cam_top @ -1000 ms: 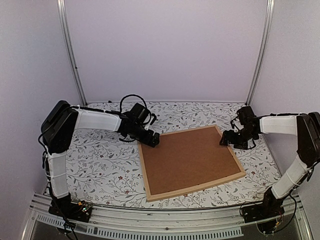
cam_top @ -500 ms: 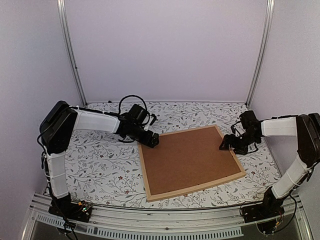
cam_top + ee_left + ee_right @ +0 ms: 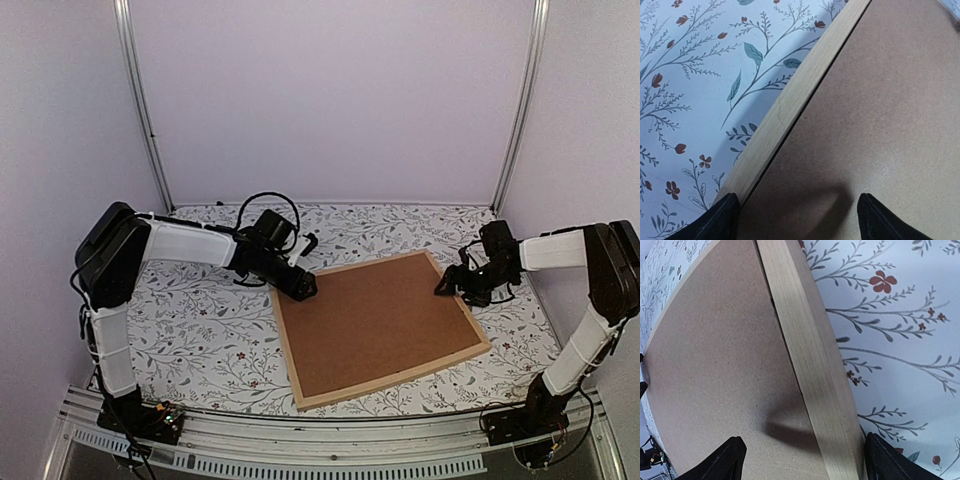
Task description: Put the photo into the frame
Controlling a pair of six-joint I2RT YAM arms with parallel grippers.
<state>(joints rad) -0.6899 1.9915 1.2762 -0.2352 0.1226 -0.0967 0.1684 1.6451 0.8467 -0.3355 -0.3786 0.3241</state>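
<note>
The frame (image 3: pixel 390 378) lies flat on the flowered cloth, its thin light-wood strips around a plain brown backing board (image 3: pixel 375 320). The photo is hidden. My left gripper (image 3: pixel 305 287) is at the frame's far left corner. In the left wrist view the left gripper (image 3: pixel 797 212) is open, one finger outside the wooden strip (image 3: pixel 790 102) and the other over the board (image 3: pixel 880 110). My right gripper (image 3: pixel 447 287) is at the far right edge. In the right wrist view the right gripper (image 3: pixel 805 455) is open and straddles the strip (image 3: pixel 800 340); nothing is held.
The white cloth with a leaf-and-flower print (image 3: pixel 210 330) covers the table around the frame. Metal uprights (image 3: pixel 145 110) and pale walls close in the back and sides. A metal rail (image 3: pixel 330 445) runs along the near edge.
The left jaws have narrowed a little and the frame's far left corner has shifted slightly toward me. The right gripper has settled closer over the right strip.
</note>
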